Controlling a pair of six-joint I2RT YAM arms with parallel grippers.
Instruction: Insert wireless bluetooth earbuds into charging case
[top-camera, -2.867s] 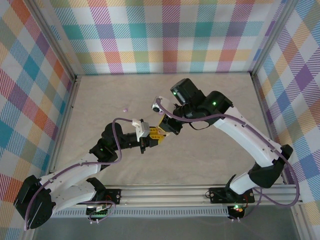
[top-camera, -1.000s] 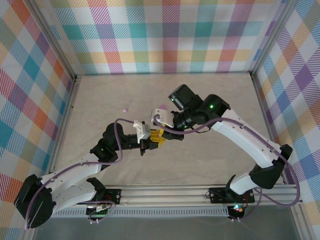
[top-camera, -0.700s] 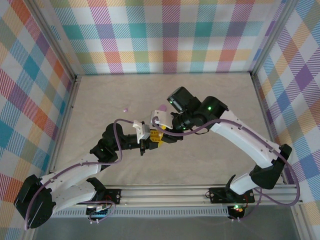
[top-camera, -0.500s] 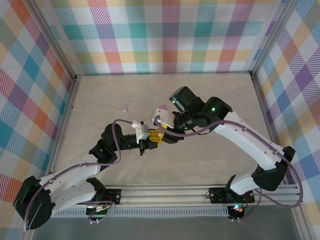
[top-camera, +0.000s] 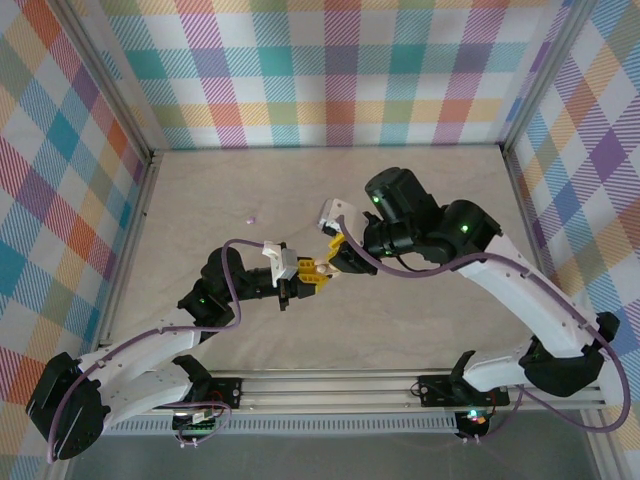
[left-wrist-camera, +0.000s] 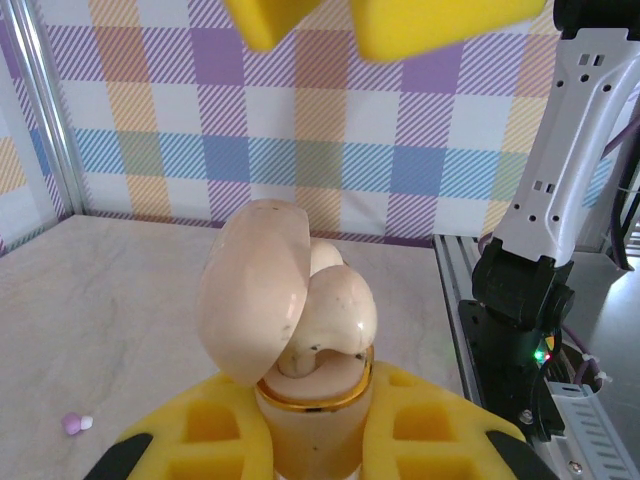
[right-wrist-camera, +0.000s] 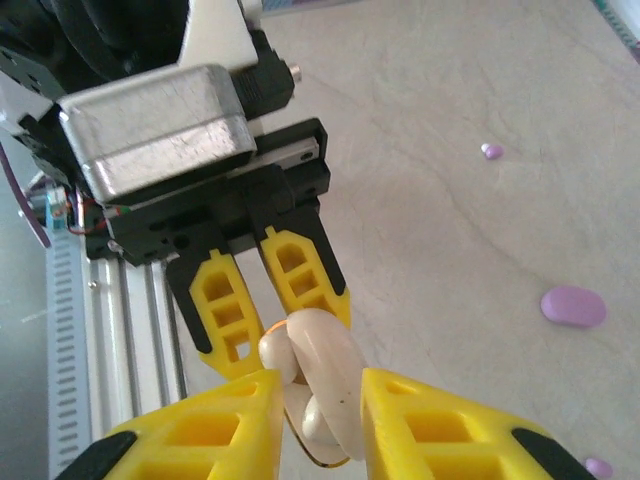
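Left gripper (left-wrist-camera: 315, 445) clamped on an open cream case (left-wrist-camera: 312, 425), its hinged lid (left-wrist-camera: 252, 290) raised; cream earbuds (left-wrist-camera: 340, 305) seated inside (a gold ring (left-wrist-camera: 315, 385) edges the rim); right gripper (right-wrist-camera: 318, 415) close by the lid, jaws parted, holding nothing; two purple earbuds (left-wrist-camera: 72, 423) lying loose on the table (top-camera: 200, 190), well apart from the case.

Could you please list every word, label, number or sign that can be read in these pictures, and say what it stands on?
None: no text, number or logo can be read anywhere.
The cream charging case, the purple case lying on the table and the white arm bracket all look plain and unprinted.
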